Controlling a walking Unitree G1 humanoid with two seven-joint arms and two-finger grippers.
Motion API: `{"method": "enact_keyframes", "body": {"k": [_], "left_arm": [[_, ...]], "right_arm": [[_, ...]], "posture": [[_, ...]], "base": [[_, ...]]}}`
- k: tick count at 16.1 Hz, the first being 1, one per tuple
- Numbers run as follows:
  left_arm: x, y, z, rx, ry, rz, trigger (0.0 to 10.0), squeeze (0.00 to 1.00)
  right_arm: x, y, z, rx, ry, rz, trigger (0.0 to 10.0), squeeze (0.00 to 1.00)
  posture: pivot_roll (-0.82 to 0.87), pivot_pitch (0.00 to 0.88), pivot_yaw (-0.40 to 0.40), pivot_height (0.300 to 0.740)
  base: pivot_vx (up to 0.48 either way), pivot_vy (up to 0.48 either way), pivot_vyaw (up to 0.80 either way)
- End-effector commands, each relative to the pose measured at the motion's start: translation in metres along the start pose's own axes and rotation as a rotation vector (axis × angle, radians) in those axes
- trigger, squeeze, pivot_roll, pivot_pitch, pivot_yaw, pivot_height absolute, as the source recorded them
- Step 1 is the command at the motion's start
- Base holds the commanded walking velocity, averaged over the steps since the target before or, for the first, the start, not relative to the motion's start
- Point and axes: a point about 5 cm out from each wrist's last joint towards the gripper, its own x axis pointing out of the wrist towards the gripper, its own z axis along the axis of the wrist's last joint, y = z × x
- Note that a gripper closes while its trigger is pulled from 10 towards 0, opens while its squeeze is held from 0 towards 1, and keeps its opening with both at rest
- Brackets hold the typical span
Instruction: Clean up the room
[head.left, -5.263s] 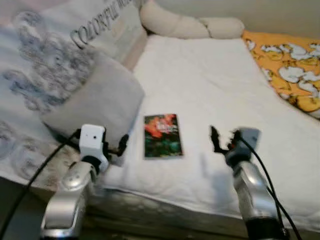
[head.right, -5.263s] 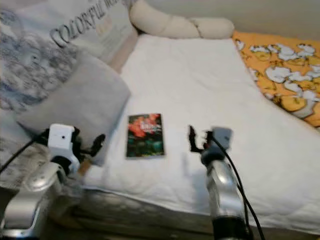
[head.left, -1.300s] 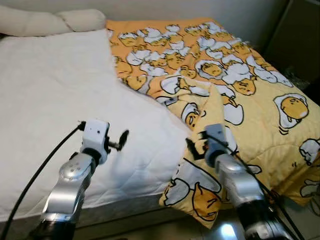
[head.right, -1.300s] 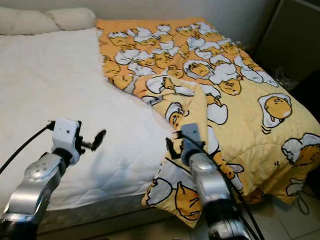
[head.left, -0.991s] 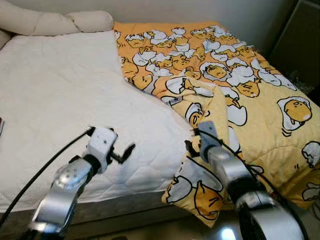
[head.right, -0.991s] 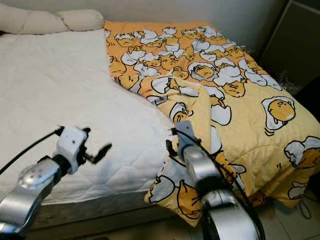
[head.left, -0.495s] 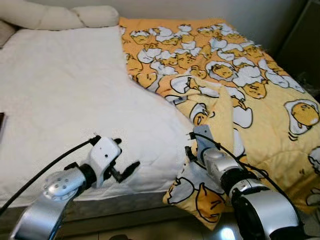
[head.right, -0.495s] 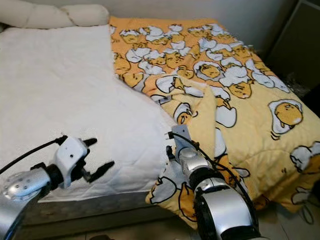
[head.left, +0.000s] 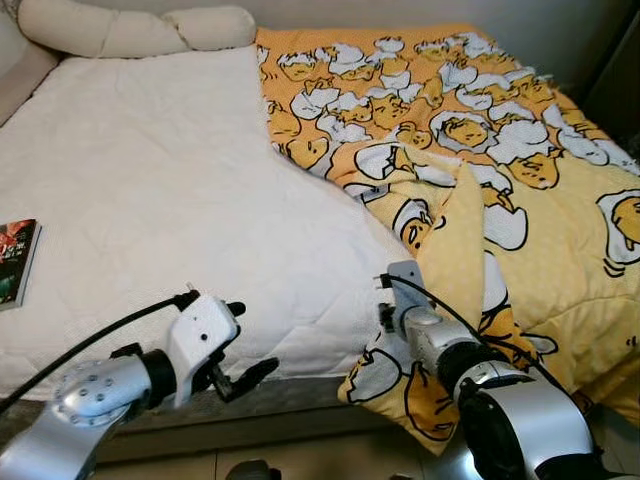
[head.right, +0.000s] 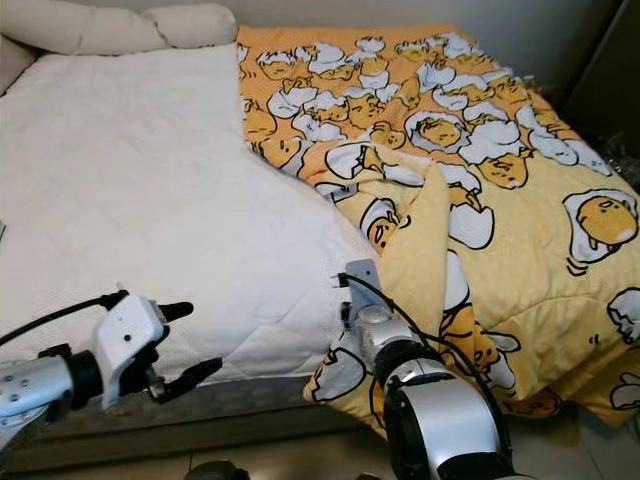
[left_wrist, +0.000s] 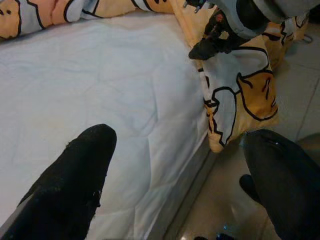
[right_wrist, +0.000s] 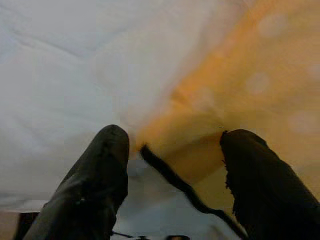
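2 spread fingers of the right gripper (right_wrist: 172, 165) straddle the yellow blanket (head.left: 520, 230) edge beside the white mattress (head.left: 150, 200), seemingly to grasp it, while the left gripper (head.left: 235, 365) hovers open, empty

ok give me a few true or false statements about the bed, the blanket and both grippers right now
1. The yellow egg-print blanket covers the whole mattress. False: it lies on the robot's right part, and the white mattress pad is bare on the left.
2. The right gripper is open at the blanket's edge. True.
3. The left gripper is shut on the blanket. False: it is open, near the mattress edge, holding nothing.
4. A book lies on the bed at the far left. True.
5. A long cream pillow lies along the far side. True.
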Motion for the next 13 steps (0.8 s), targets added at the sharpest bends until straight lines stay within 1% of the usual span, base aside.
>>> {"method": "enact_keyframes", "body": {"k": [1, 3, 4, 7, 10, 13], "left_arm": [[-0.006, -0.001, 0.001, -0.001, 0.013, -0.008, 10.0, 0.10], [-0.012, -0.005, 0.000, -0.012, 0.034, -0.011, 10.0, 0.10], [-0.014, -0.007, 0.000, -0.015, 0.041, -0.012, 10.0, 0.10], [-0.018, -0.009, -0.001, -0.026, 0.055, -0.003, 10.0, 0.10], [-0.019, -0.008, -0.001, -0.031, 0.056, 0.004, 10.0, 0.10], [-0.019, -0.007, -0.003, -0.035, 0.054, 0.014, 10.0, 0.10]], "right_arm": [[0.001, -0.005, -0.009, -0.019, 0.035, -0.032, 0.5, 0.00], [0.001, -0.011, -0.012, 0.006, 0.042, -0.054, 0.5, 0.00], [0.001, -0.012, -0.012, 0.013, 0.042, -0.057, 0.0, 0.00], [0.001, -0.011, -0.012, 0.038, 0.042, -0.040, 0.0, 0.00], [0.001, -0.009, -0.011, 0.047, 0.042, -0.035, 0.0, 0.00], [0.001, -0.011, -0.011, 0.049, 0.042, -0.031, 0.0, 0.00]], "posture": [[0.29, 0.127, 0.018, 0.740], [0.30, 0.152, 0.015, 0.740], [0.30, 0.156, 0.013, 0.740], [0.31, 0.153, 0.003, 0.740], [0.31, 0.151, -0.003, 0.740], [0.29, 0.124, -0.008, 0.740]], "base": [[0.000, 0.000, 0.00], [0.000, 0.000, 0.00], [0.000, 0.000, 0.00], [0.000, 0.000, 0.00], [0.000, 0.000, 0.00], [0.000, 0.000, 0.00]]}}
